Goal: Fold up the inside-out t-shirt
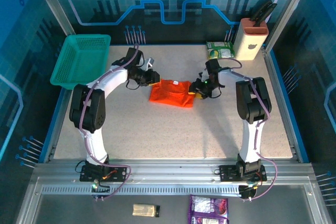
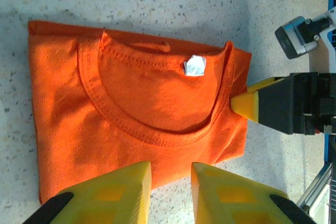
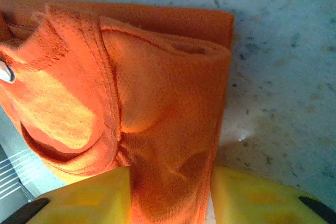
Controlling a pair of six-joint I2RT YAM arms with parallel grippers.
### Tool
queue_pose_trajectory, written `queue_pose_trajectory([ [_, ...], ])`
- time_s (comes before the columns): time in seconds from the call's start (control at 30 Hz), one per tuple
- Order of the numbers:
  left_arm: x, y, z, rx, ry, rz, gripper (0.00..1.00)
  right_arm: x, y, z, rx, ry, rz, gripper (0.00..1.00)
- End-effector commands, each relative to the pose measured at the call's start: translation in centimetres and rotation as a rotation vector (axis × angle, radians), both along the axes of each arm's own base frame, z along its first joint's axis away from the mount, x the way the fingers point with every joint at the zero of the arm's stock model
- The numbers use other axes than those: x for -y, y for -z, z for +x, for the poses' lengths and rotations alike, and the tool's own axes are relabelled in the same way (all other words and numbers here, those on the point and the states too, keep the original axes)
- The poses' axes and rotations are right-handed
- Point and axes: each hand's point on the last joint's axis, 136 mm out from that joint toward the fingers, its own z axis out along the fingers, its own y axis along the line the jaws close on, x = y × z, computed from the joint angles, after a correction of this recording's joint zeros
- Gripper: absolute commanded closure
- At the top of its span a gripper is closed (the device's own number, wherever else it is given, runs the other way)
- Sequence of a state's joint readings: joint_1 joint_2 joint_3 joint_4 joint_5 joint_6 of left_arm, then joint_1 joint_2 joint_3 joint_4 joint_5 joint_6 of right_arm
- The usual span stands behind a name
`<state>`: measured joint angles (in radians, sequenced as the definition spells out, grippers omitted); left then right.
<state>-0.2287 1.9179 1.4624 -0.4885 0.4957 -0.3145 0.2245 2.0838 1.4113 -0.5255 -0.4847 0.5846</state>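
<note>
Toward the far middle of the bench (image 1: 173,140), in the top view, the t-shirt (image 1: 170,94) lies as a compact folded rectangle. We see the left arm run up the left side and bend inward, bringing the left tool (image 1: 151,77) to the shirt's far left corner. The right arm stands tall with its elbow high and dips the right tool (image 1: 198,88) to the shirt's right edge.

From the left wrist, the collar (image 2: 131,124) and a white label (image 2: 195,66) face up. The left tool's jaws stand narrowly apart over the shirt's edge, with nothing between them.

From the right wrist, a thick folded edge runs between the right tool's jaws. Cloth fills the gap, but we cannot tell whether it is pinched.

We judge the cloth thin, light and limp. It will sag, and its layers may slide apart, so a hold at a folded edge or corner should catch every layer.
</note>
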Motion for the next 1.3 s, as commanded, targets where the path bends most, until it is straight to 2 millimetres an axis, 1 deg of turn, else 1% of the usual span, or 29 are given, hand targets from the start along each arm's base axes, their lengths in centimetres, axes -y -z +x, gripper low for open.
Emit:
queue_pose_trajectory([
  [0.0,-0.2,-2.5,-0.6,0.055,0.015,-0.040,0.73,-1.2,0.1,0.6,0.000,0.001,0.048,0.63],
  [0.1,-0.5,-2.5,-1.0,0.053,0.010,-0.040,0.73,-0.9,0.3,0.8,0.003,0.007,0.041,0.75],
  [0.17,-0.8,-2.5,-1.2,0.052,0.005,-0.039,0.73,-0.2,0.1,1.0,0.014,0.014,0.020,0.83],
  [0.23,-1.1,-2.4,-1.6,0.049,0.000,-0.038,0.73,1.2,-0.1,1.2,0.027,0.004,-0.025,0.89],
  [0.3,-1.5,-2.2,-2.1,0.046,-0.006,-0.036,0.72,3.2,-0.3,1.3,0.030,-0.011,-0.100,0.95],
  [0.43,-2.4,-1.6,-3.6,0.031,-0.016,-0.027,0.73,8.0,-0.9,1.6,0.041,-0.068,-0.233,0.96],
  [0.5,-3.0,-1.2,-4.2,0.023,-0.023,-0.021,0.73,10.1,-1.2,2.1,0.079,-0.126,-0.289,0.95],
  [0.57,-3.5,-0.8,-4.8,0.013,-0.025,-0.016,0.73,13.0,-1.2,3.0,0.107,-0.164,-0.387,0.96],
  [0.6,-3.8,-0.6,-5.1,0.006,-0.025,-0.010,0.73,14.8,-1.0,3.3,0.098,-0.171,-0.437,0.96],
  [0.67,-4.4,-0.4,-5.8,-0.004,-0.028,-0.003,0.72,18.1,-1.0,4.5,0.079,-0.149,-0.489,0.96],
  [0.73,-5.0,-0.2,-6.5,-0.009,-0.036,0.001,0.72,21.8,-1.1,5.7,0.074,-0.118,-0.546,0.97],
  [0.87,-5.4,0.6,-7.5,-0.029,-0.050,-0.010,0.72,27.3,-2.1,8.3,0.124,-0.095,-0.640,0.98],
  [0.9,-5.4,0.9,-7.8,-0.039,-0.052,-0.009,0.72,28.6,-1.7,8.9,0.121,-0.088,-0.654,0.98],
  [0.93,-5.5,1.2,-8.1,-0.048,-0.054,-0.008,0.72,29.9,-1.9,9.4,0.124,-0.069,-0.668,0.98],
  [1.0,-5.7,1.6,-8.6,-0.061,-0.064,-0.005,0.72,32.1,-2.1,10.4,0.134,-0.041,-0.699,0.98],
  [1.13,-6.3,2.4,-9.7,-0.083,-0.090,0.013,0.72,36.0,-2.5,12.3,0.200,-0.047,-0.801,0.99],
  [1.23,-7.1,2.8,-10.6,-0.097,-0.122,0.033,0.72,38.3,-2.8,13.0,0.230,0.006,-0.827,0.98],
  [1.27,-7.3,2.8,-10.8,-0.098,-0.130,0.036,0.72,38.7,-2.6,13.1,0.234,0.019,-0.828,0.98],
])
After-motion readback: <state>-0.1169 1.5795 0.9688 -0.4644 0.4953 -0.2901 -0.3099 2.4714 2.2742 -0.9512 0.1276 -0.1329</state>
